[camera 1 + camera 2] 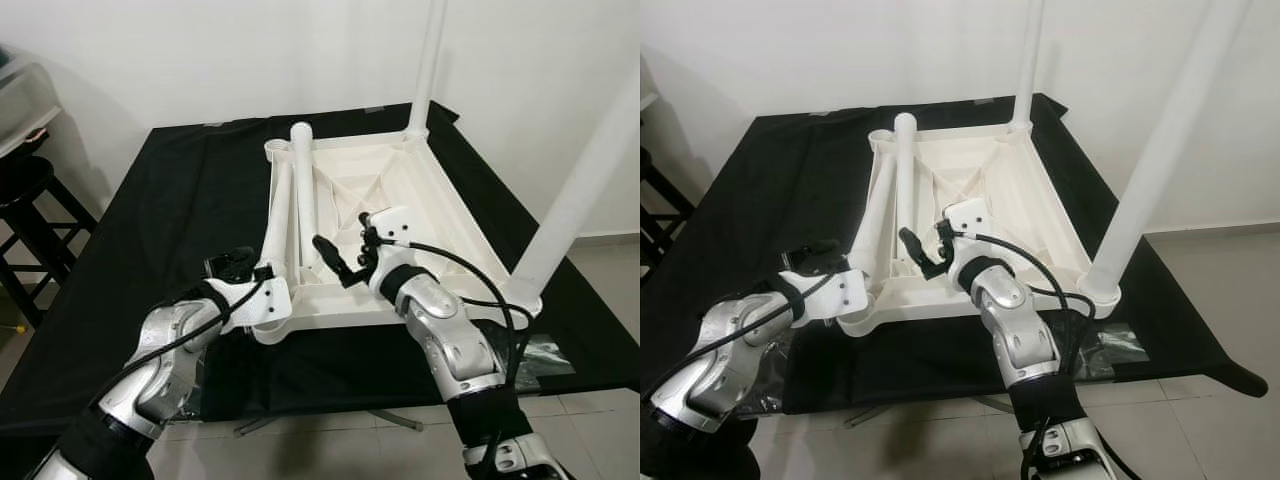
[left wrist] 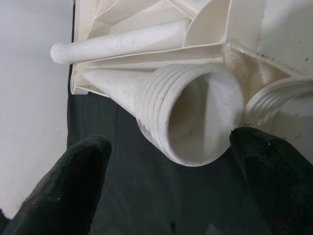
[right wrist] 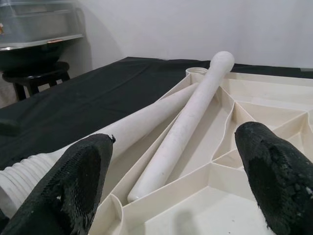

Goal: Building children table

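Upturned table (image 1: pixel 440 215) just ahead of spread-fingered left gripper (image 1: pixel 232 265) and right gripper (image 1: pixel 340 262).

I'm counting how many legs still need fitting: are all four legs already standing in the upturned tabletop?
No: two legs stand upright at corners of the tabletop, while two loose legs lie across it.

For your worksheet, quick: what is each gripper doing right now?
Left gripper: open, at the threaded end of a loose table leg.
Right gripper: open, holding nothing, over the upturned tabletop.
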